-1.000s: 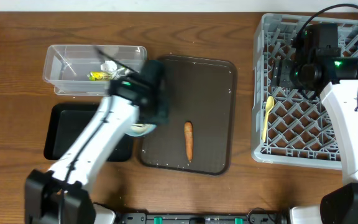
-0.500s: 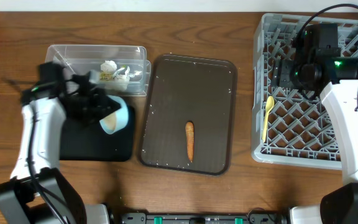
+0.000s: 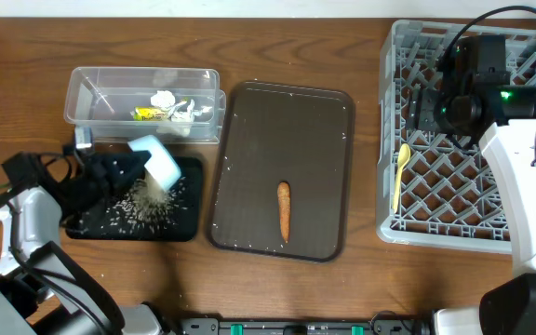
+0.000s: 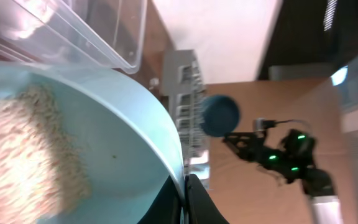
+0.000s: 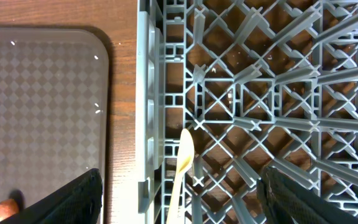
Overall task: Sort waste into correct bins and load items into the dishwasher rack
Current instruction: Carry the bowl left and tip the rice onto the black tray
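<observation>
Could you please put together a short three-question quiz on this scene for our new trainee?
1. Multiple choice: the rice is pouring into the: A) clear tub, B) black tray, C) dishwasher rack.
2. True or false: the carrot stick lies on the brown serving tray.
3. Fill in: the left gripper is shut on the rim of the tilted ____.
Key: 1 B, the black tray; 2 true; 3 light-blue bowl.
</observation>
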Controlling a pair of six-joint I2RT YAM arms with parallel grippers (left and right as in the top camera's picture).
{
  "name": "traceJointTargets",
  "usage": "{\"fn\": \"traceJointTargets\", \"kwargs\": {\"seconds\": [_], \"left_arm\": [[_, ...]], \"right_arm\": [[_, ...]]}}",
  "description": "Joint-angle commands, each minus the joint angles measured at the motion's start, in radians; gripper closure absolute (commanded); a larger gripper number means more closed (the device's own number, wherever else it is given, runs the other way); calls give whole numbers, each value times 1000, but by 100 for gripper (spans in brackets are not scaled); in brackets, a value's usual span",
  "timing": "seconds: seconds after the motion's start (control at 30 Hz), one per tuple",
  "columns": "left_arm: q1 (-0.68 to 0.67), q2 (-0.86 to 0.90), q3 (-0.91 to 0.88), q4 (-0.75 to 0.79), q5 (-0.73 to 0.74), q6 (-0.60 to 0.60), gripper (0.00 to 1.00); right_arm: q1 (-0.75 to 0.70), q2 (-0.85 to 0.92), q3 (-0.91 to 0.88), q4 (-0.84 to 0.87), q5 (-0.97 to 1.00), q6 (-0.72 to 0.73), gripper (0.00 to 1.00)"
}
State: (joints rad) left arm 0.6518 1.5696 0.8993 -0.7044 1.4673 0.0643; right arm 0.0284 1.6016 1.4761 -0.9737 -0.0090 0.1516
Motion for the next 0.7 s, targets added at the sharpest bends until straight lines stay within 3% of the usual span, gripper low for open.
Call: {"fn": "traceJointTargets", "kwargs": {"seconds": [0.0, 0.5, 0.67], "left_arm": [[27, 12, -19, 2, 106, -9, 94], [34, 12, -19, 4, 106, -352, 94], [34, 12, -19, 18, 105, -353, 94]], "right_arm": [[-3, 2, 7, -2, -7, -7, 21], [-3, 2, 7, -3, -7, -7, 21], [-3, 2, 7, -3, -7, -7, 21]]}}
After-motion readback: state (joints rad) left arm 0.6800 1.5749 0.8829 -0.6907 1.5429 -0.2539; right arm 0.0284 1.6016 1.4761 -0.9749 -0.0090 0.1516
